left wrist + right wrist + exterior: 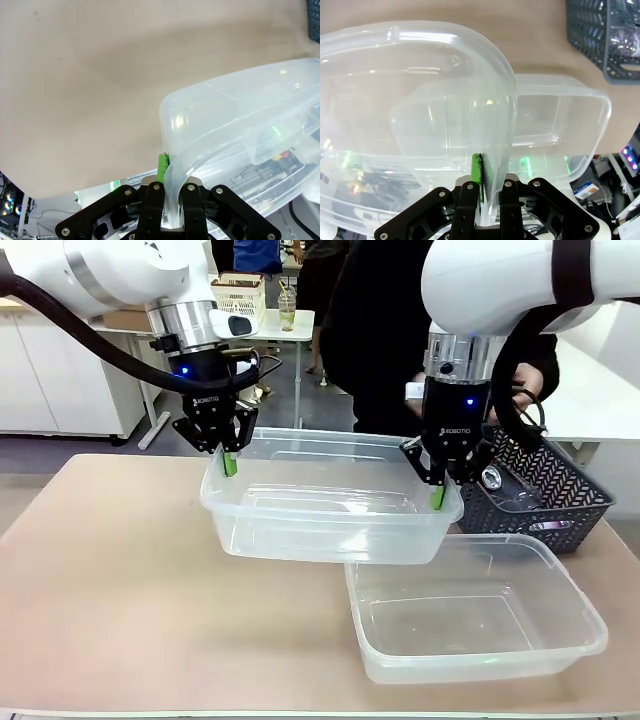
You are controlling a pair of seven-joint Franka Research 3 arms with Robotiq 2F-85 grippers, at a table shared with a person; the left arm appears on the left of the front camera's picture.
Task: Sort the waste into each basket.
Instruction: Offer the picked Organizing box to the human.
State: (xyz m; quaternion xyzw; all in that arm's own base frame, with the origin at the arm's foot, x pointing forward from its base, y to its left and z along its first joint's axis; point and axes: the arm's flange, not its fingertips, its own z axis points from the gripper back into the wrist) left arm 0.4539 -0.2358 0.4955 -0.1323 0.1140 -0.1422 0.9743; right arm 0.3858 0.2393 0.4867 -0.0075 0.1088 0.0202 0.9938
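1. Currently, the left pincer [231, 455] is pressed together on the rolled rim at the left end of a clear tub [330, 525], one green pad inside the wall and one outside.
2. At the opposite end, the right pincer [437, 485] pinches the same tub's rim in the same way.
3. Held between the two arms, this tub hangs level, clear of the counter [120, 570].
4. A second clear tub [590, 632] sits on the counter, nearer the robot and to its right; the raised tub's right end overlaps its far left corner.
5. Just behind the second tub stands a dark grey lattice basket [565, 502], holding a clear plastic bottle [512, 498].
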